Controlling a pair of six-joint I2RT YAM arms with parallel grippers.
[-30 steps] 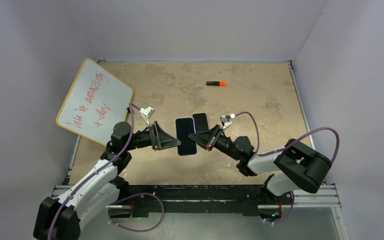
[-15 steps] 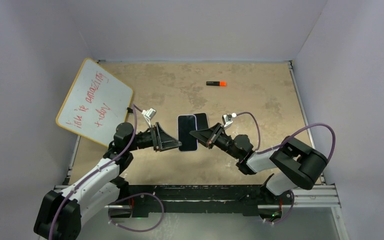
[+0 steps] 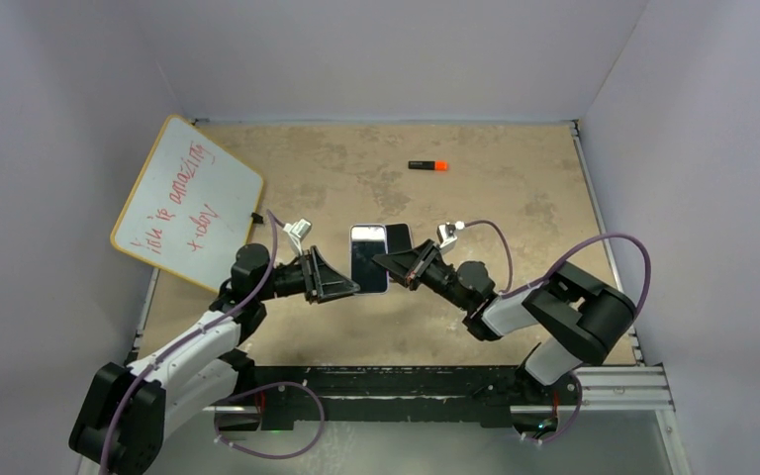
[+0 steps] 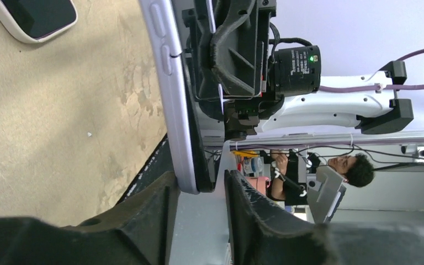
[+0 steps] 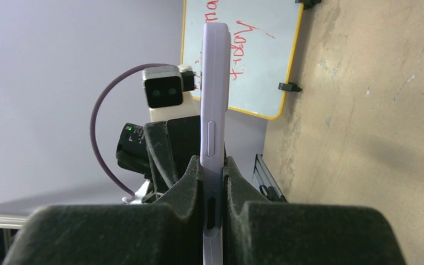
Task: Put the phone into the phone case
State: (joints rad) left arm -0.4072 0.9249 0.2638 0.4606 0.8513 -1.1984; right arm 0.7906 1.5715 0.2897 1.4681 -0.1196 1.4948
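Two pincers on one phone [image 3: 368, 259], which sits between them, screen up, off the table [image 3: 515, 178]. Right pincer [image 5: 213, 165] is clamped tight on the lilac edge, fingers flush on both faces. Left pincer [image 4: 199, 185] is slightly open and straddles the phone's opposite end; a thin gap shows at one finger, and contact at the other is unclear. Case [image 4: 33, 19] lies flat on the table, dark side up, just past the right pincer's tips.
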